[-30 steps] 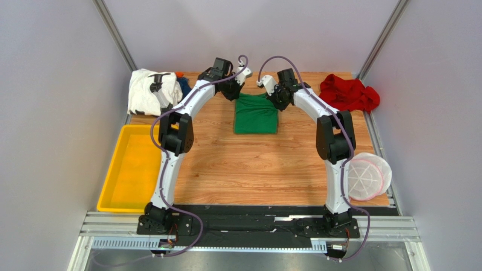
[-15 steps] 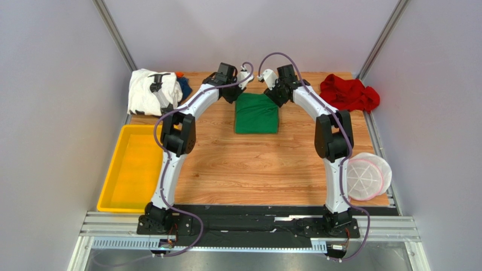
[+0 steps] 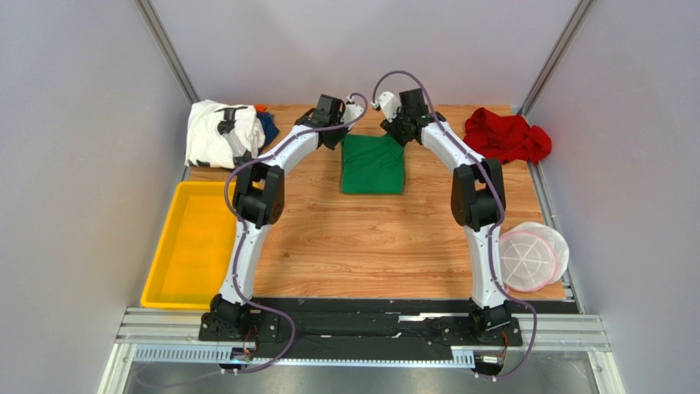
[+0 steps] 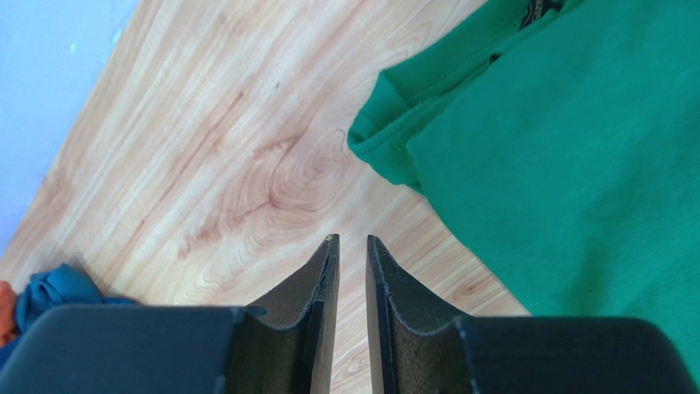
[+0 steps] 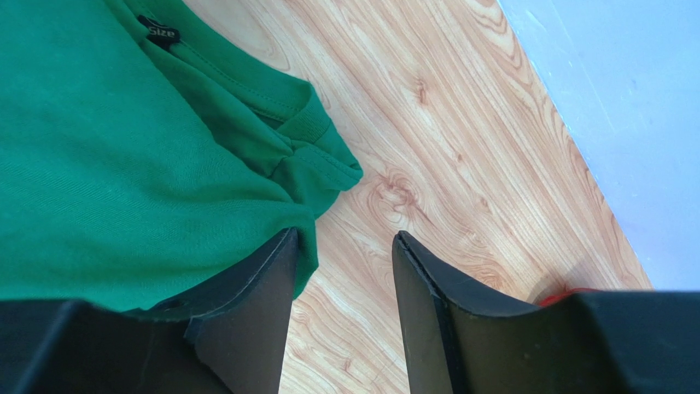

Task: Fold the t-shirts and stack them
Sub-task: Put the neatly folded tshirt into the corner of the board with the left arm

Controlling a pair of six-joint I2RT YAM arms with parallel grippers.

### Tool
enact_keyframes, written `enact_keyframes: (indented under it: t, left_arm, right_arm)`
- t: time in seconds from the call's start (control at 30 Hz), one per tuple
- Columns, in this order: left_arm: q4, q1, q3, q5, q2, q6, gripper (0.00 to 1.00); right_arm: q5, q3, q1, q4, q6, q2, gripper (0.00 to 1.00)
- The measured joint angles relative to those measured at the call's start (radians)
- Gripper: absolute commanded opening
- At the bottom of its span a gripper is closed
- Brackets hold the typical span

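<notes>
A green t-shirt point(image 3: 372, 164) lies folded in a neat rectangle at the middle back of the table. My left gripper point(image 3: 338, 139) hovers by its far left corner, and my right gripper point(image 3: 398, 135) by its far right corner. In the left wrist view the left gripper point(image 4: 352, 240) is open by a narrow gap over bare wood, beside the green t-shirt point(image 4: 575, 164). The right gripper point(image 5: 345, 234) stands open wider, empty, at the edge of the green t-shirt point(image 5: 123, 164). A white printed t-shirt point(image 3: 215, 133), a dark blue one point(image 3: 268, 125) and a red one point(image 3: 505, 135) lie crumpled at the back.
A yellow tray point(image 3: 164, 271) sits at the left edge. A round white-and-pink mesh basket point(image 3: 534, 256) stands at the right front. Grey walls close in the table on three sides. A scrap of blue cloth point(image 4: 53, 287) shows low in the left wrist view.
My right gripper has opened and let go of the green t-shirt's far edge, then drawn back toward the far wall. The shirt now lies flat and folded.
</notes>
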Motion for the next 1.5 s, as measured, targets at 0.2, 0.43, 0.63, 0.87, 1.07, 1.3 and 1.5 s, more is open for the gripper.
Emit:
enact_keyframes:
  t: [0.2,0.43,0.63,0.87,1.07,1.3,1.5]
  left_arm:
    - [-0.001,-0.002,-0.108,-0.003,-0.058,-0.024,0.27]
    - [-0.015,-0.015,-0.230,0.015,-0.219,-0.034,0.34]
    - [-0.031,-0.028,-0.252,0.074,-0.354,-0.033,0.42]
    - [-0.084,-0.033,-0.250,0.180,-0.372,-0.039,0.45]
    - [-0.135,-0.034,-0.234,0.252,-0.360,-0.081,0.48]
    - [-0.183,-0.034,-0.226,0.277,-0.340,-0.118,0.51]
    - [-0.255,-0.016,-0.136,0.338,-0.248,-0.137,0.59]
  right_arm:
    - [0.045,0.000,0.007,0.001,0.000,0.007,0.51]
    - [0.090,-0.085,0.010,0.021,0.019,-0.038,0.54]
    - [0.098,-0.146,0.010,0.017,0.087,-0.129,0.71]
    - [0.083,-0.235,-0.013,0.004,0.207,-0.245,0.74]
    - [-0.055,-0.264,-0.091,-0.079,0.353,-0.257,0.75]
    - [-0.223,-0.266,-0.167,-0.184,0.462,-0.257,0.78]
    - [-0.303,-0.267,-0.159,-0.213,0.499,-0.257,0.81]
